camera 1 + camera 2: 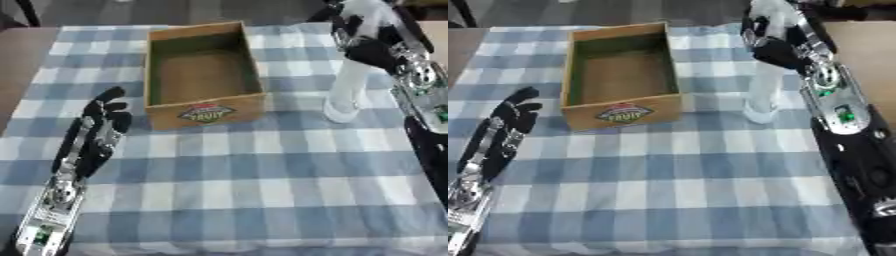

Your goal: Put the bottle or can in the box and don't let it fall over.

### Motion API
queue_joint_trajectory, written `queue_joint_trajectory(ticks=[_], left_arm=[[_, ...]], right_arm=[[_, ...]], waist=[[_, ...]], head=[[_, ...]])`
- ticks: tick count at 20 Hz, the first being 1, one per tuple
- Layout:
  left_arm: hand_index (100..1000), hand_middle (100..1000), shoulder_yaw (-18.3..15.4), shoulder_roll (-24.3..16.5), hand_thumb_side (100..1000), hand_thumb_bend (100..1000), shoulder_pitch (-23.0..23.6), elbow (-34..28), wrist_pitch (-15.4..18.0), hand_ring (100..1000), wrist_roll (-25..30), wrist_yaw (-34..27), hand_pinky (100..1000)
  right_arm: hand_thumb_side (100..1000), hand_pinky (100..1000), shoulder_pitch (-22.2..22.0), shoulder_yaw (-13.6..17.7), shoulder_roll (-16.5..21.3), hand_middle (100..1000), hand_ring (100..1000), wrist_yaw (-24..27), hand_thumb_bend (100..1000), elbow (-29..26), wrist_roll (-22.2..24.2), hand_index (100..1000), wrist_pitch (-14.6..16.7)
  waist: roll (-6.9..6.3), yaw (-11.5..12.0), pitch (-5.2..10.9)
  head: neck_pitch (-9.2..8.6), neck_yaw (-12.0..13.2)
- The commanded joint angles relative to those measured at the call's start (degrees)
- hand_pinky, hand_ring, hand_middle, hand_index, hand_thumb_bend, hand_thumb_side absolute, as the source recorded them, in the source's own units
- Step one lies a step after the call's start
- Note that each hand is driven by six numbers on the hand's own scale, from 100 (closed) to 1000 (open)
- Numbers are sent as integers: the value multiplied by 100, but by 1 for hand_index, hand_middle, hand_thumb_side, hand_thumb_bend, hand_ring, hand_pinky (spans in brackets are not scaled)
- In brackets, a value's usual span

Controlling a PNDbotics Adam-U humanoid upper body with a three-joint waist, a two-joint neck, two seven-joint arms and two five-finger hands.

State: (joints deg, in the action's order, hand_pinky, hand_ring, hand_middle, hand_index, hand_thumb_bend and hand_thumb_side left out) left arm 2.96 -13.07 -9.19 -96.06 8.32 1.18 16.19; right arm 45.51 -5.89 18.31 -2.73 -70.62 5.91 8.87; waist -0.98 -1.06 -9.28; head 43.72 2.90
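While the right hand (pixel 773 47) curls around the upper part of a tall clear plastic bottle (pixel 343 97), the bottle stands upright on the blue-and-white checked bench (pixel 262 170) — just beside the open brown cardboard box (pixel 203 75), toward the far right corner. Near the left edge, the left hand (pixel 103 117) rests with fingers relaxed — holding nothing.

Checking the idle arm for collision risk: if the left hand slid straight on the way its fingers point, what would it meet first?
The left hand points up-table, slightly right. It would probably pass just left of the brown cardboard box, over the blue-and-white checked tablecloth; depth is unclear, so it might clip the box's near-left corner.
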Motion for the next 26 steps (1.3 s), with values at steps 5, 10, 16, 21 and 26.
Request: queue_joint_trajectory(ticks=[5, 10, 16, 21, 26], left_arm=[[947, 863, 7, -25, 894, 549, -90, -91, 6, 826, 22, -40, 841], [947, 863, 48, 4, 894, 549, -118, -96, 14, 825, 57, -54, 841], [947, 863, 129, 25, 892, 550, -199, -112, 36, 825, 131, -86, 841], [947, 863, 232, 64, 889, 551, -341, -127, 60, 825, 225, -121, 841], [947, 862, 363, 117, 889, 551, -484, -128, 93, 824, 359, -164, 842]], right_arm=[[111, 480, 351, -68, 182, 217, 413, 107, 100, -268, 10, 331, -3], [116, 483, 567, -93, 327, 218, 413, 270, 100, -273, 34, 331, -6], [123, 484, 874, -49, 386, 216, 412, 443, 100, -198, 5, 330, -23], [127, 486, 1200, -19, 328, 216, 411, 486, 100, -33, -28, 329, -32], [133, 491, 1545, -13, 179, 216, 412, 465, 100, 224, -17, 329, -3]], waist=[[-11, 66, 131], [-17, 242, 127], [19, 585, 96], [73, 990, 56], [139, 1453, 0]], head=[[-29, -29], [-75, -87], [-144, -253], [-247, -493], [-390, -775]])
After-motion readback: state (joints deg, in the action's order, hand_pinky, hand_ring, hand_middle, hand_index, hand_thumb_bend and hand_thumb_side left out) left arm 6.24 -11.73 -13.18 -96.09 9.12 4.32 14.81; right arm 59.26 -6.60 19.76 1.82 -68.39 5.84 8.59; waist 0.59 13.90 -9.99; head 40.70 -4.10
